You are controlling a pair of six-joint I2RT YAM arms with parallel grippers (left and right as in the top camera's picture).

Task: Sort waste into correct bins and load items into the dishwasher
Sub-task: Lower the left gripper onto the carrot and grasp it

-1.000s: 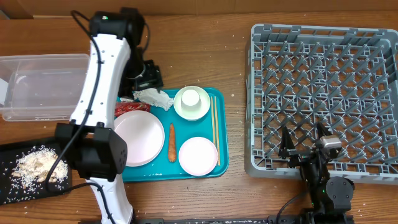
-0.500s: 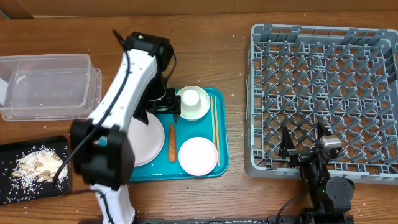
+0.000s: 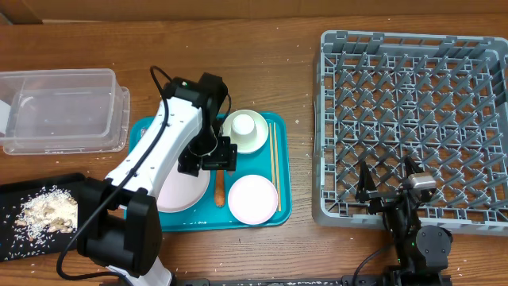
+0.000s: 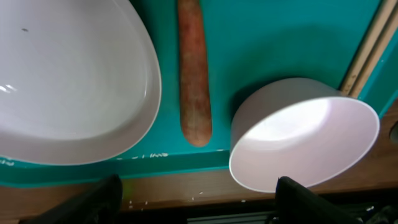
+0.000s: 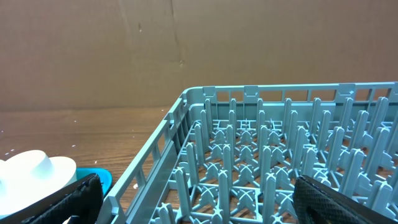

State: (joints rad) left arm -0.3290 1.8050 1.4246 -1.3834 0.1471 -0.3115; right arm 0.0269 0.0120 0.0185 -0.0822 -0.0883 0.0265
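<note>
Beneath the left gripper [image 4: 198, 190] the small orange carrot [image 4: 194, 68] lies lengthwise on the teal serving tray [image 4: 273, 37]. In the wrist view it runs up the middle, with its rounded end nearest the gripper. The two dark fingers [image 4: 87, 202] are spread wide and released, with nothing between them, and they are clear of the carrot. To the gripper's left is the white round plate [image 4: 68, 81], its rim just beside the carrot. To the gripper's right a white bowl [image 4: 305, 134] sits near the tray's edge. Past that bowl the pair of chopsticks [image 4: 367, 50] lies along the tray's rim.

Seen from overhead, a second bowl [image 3: 255, 141] with a small cup [image 3: 243, 125] in it stands just beside the left wrist. Well apart from this gripper, on its plate side and off the teal tray, is the clear plastic tub [image 3: 59, 111]. Nearer the table's front edge is the flat black tray [image 3: 16, 195], which holds pale rice-like scraps [image 3: 44, 213].

The right gripper [image 5: 196, 186] is at a corner of the grey dish rack [image 5: 280, 162]. Its fingers are parted and hold nothing. The rack's upright pegs fill the space ahead of it and to its right, and the cup and bowl show low to its left.
</note>
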